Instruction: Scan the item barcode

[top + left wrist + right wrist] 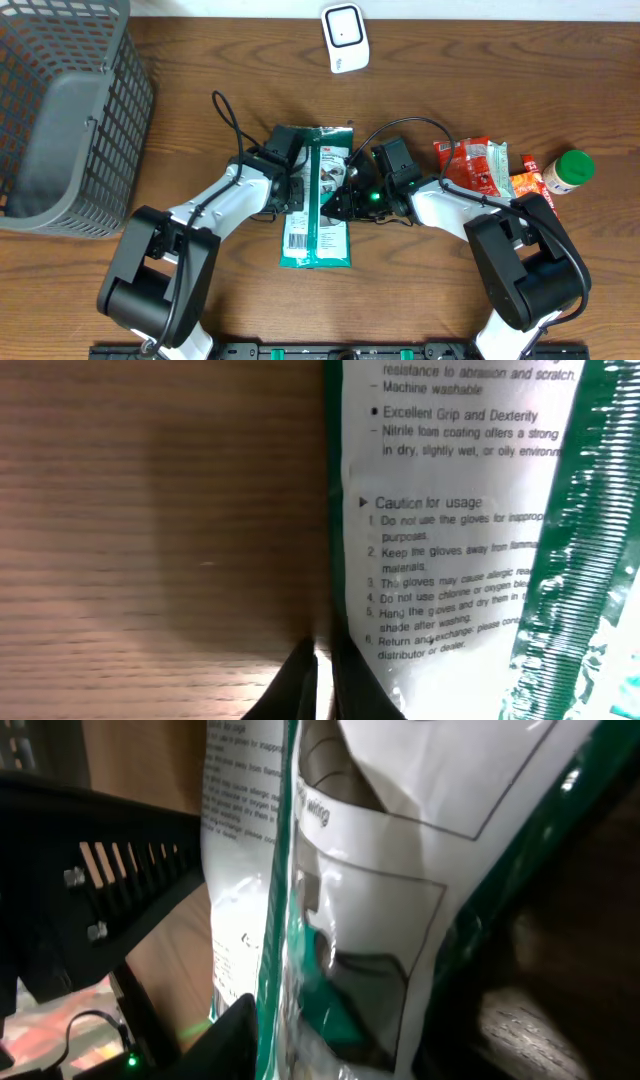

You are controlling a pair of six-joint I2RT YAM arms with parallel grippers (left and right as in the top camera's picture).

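Glove packet [318,195] is lying flat at mid-table [200,60], its barcode [297,232] facing up at its 7 o'clock corner. The scanner [345,38] is sitting well apart at 12 o'clock, so scanning is still waiting, I judge. Left gripper [322,660] is pinching the packet's 9 o'clock edge, jaws narrow. Right gripper [348,193] is straddling the 3 o'clock edge; I cannot tell whether it is gripping.
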